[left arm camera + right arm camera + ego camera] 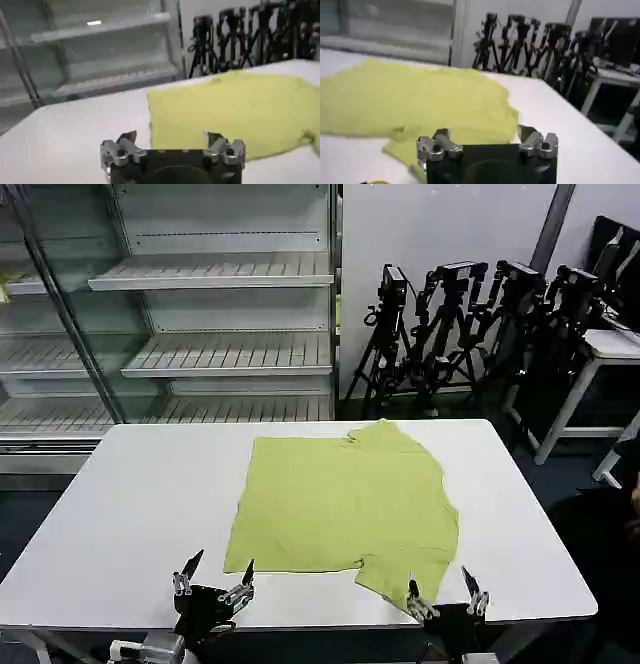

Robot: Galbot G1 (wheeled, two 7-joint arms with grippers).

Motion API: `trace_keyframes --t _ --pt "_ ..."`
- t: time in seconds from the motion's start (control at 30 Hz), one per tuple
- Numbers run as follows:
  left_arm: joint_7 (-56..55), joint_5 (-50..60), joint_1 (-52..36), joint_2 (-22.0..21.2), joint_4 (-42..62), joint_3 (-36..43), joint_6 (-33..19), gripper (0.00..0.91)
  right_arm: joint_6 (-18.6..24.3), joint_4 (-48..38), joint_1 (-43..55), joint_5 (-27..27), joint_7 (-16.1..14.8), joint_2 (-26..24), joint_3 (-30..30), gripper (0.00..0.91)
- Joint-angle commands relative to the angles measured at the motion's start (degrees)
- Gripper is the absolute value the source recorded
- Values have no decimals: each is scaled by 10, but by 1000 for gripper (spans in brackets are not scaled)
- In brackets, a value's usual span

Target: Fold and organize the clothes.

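The clothes are one lime yellow-green T-shirt (pixel 345 499) lying on the white table (pixel 130 504), spread out flat, with one sleeve pointing toward the near edge. No print shows on the upper side. My left gripper (pixel 215 569) is open at the table's near edge, just left of the shirt's near-left corner (pixel 165 125). My right gripper (pixel 442 582) is open at the near edge over the shirt's near-right sleeve (pixel 465 137). Both hold nothing.
An empty glass-fronted shelf unit (pixel 210 314) stands behind the table. Several black tripods (pixel 470 324) crowd the back right, beside a small white side table (pixel 600 354). Bare tabletop lies left and right of the shirt.
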Motion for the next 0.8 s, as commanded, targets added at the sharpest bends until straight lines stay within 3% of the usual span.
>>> trace_keyframes --t 0.03,0.53,0.57,0.6,0.63,0.67,0.7,0.73,0.77,0.8 --pt "-13 -26 -41 4 66 2 29 907 -10 -16 -17 -9 3 6 -16 907" --pt "-15 -97 -68 2 83 8 29 907 -11 -27 -1 1 13 26 -29 907" --pt "-15 -98 -69 2 84 9 29 796 -11 -28 0 3 14 28 -30 907" --pt "-16 -99 -71 2 85 10 29 353 -12 -30 1 5 14 29 -32 907" --pt "-16 -101 -72 1 86 11 27 20 -12 -31 2 8 14 31 -34 907" --pt "-16 -102 -72 1 86 11 27 20 -12 -31 2 11 15 32 -34 897" --pt "-17 -103 -72 1 86 11 26 20 -12 -32 2 14 15 32 -35 645" --pt "-17 -104 -72 1 87 12 26 20 -12 -32 2 24 16 33 -35 484" --pt "-17 -105 -72 1 87 12 26 20 -12 -32 2 26 16 33 -35 151" --pt "-17 -107 -72 1 88 12 26 20 -11 -33 2 30 17 34 -34 91"
